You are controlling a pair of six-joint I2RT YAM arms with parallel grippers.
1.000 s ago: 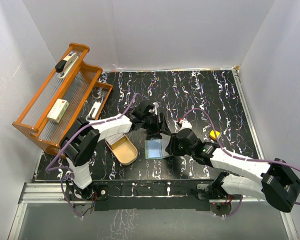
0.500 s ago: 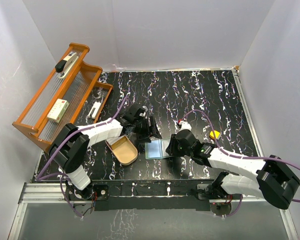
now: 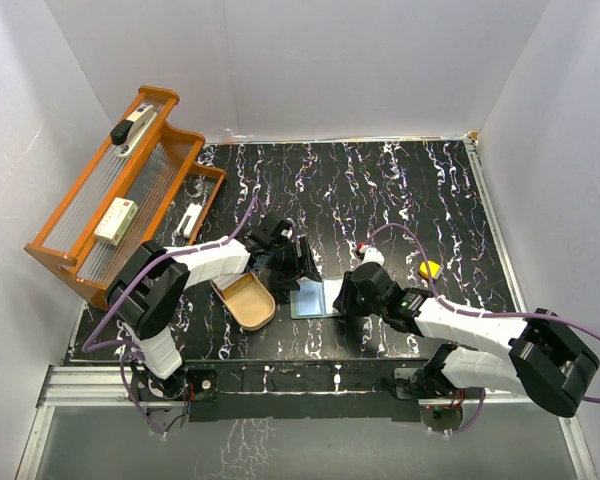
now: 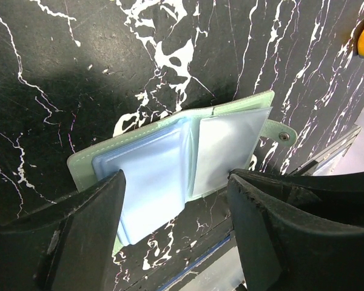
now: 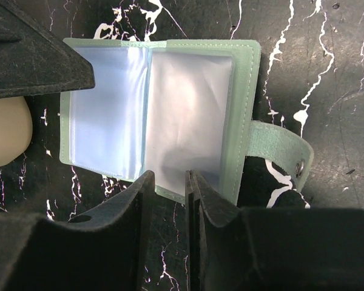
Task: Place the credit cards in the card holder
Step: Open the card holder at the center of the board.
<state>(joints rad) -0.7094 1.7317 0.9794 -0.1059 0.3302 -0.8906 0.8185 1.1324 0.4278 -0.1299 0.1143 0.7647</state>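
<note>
My left gripper (image 4: 176, 185): jaws wide, fingers straddling one side of the pale-green folding card holder (image 4: 227, 142) (touching or just above, can't tell). My right gripper (image 5: 168, 185): jaws narrow, a thin slit between them, tips over a long edge of the holder near its snap tab (image 5: 279, 148). The holder lies open flat, blue translucent sleeves up, on the black white-veined marble table (image 3: 400, 190), between both grippers. Tan oval dish (image 3: 245, 300) just to its left. Small yellow object (image 3: 429, 269) off right. Orange wooden rack (image 3: 158, 102) far left.
</note>
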